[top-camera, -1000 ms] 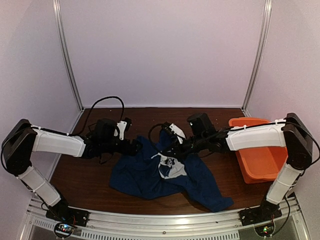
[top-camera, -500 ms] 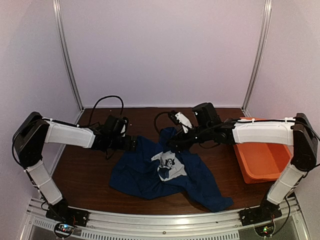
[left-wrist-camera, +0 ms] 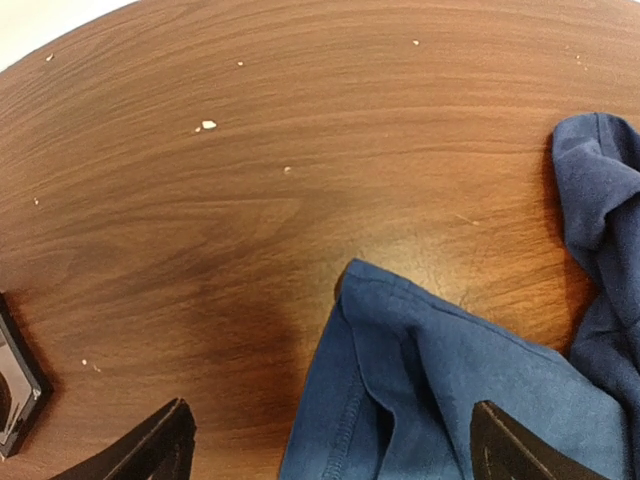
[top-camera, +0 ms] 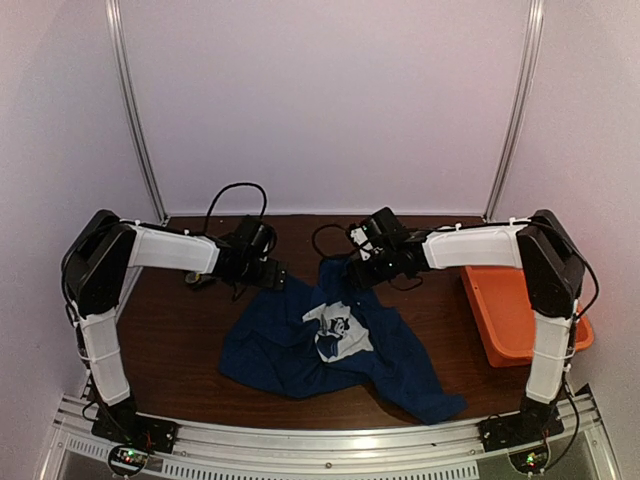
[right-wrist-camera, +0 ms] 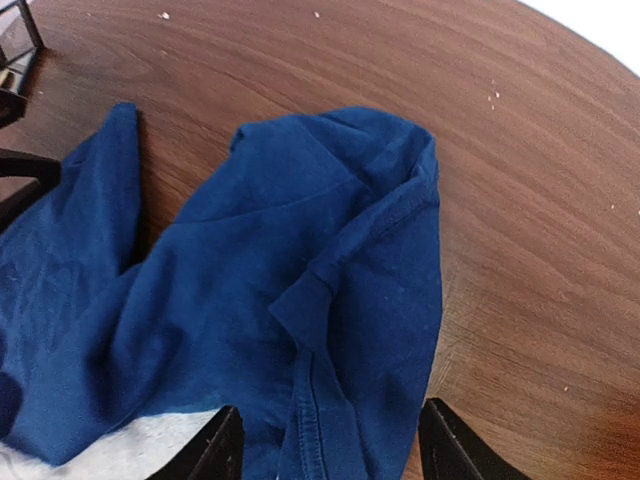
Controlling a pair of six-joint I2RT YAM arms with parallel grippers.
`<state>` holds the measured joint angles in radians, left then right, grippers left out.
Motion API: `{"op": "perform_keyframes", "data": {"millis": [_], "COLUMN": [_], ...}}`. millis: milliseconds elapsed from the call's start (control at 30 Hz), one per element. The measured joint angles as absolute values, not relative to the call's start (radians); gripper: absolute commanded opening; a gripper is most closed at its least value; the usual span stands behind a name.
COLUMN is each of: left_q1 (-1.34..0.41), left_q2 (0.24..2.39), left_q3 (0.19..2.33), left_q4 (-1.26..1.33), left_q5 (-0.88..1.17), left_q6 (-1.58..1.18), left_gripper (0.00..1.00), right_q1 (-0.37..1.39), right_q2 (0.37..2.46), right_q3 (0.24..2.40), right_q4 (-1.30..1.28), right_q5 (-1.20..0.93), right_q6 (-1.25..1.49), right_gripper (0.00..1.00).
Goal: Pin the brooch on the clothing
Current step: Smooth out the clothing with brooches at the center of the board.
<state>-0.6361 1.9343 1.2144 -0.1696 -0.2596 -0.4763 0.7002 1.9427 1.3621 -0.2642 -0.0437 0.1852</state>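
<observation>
The clothing, a navy T-shirt [top-camera: 290, 355] with a white mouse print [top-camera: 338, 332], lies crumpled in the middle of the table. My left gripper [top-camera: 279, 282] hovers at its far left edge, open; in the left wrist view a hemmed corner of the shirt [left-wrist-camera: 440, 390] lies between the spread fingers [left-wrist-camera: 160, 450], untouched. My right gripper [top-camera: 351, 274] is over the shirt's far edge, open, with a folded seam of the shirt [right-wrist-camera: 320, 300] lying between its fingertips [right-wrist-camera: 452, 445]. The brooch is out of view.
An orange plastic tub [top-camera: 520, 325] stands at the right side under the right arm. A small black box [left-wrist-camera: 12, 390] sits on the wood left of the shirt, also seen as the box [right-wrist-camera: 18, 35] in the right wrist view. Cables loop behind both wrists.
Both arms have reached farther back over the table. The right gripper has gone from shut to open and the shirt's far edge has settled lower. The left gripper stayed open.
</observation>
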Motion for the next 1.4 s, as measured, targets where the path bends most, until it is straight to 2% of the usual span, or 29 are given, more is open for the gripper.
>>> {"op": "perform_keyframes", "data": {"millis": [233, 433, 567, 833, 1200, 1400], "left_q1": [-0.636, -0.637, -0.642, -0.645, -0.625, -0.575], "left_q2": [1.972, 2.025, 2.045, 2.091, 2.11, 2.11], "left_q3": [1.256, 1.292, 1.315, 1.395, 1.434, 1.437], "left_q4": [-0.215, -0.263, -0.314, -0.377, -0.438, -0.456], "left_q5": [-0.271, -0.3, -0.335, -0.407, -0.481, -0.494], "left_q6": [-0.444, -0.421, -0.408, -0.391, -0.393, -0.4], "left_gripper": [0.98, 0.98, 0.98, 0.98, 0.97, 0.98], "right_q1": [0.7, 0.7, 0.7, 0.671, 0.496, 0.435], "right_q2": [2.051, 2.085, 2.103, 2.109, 2.068, 2.058], "right_q3": [1.409, 1.437, 1.452, 1.447, 1.4, 1.401], "right_q4": [-0.329, -0.346, -0.359, -0.385, -0.44, -0.492], "right_q5": [0.025, 0.038, 0.059, 0.139, 0.23, 0.273], "right_q6": [0.197, 0.214, 0.217, 0.243, 0.27, 0.255], "right_gripper": [0.58, 0.37, 0.31, 0.34, 0.35, 0.43]}}
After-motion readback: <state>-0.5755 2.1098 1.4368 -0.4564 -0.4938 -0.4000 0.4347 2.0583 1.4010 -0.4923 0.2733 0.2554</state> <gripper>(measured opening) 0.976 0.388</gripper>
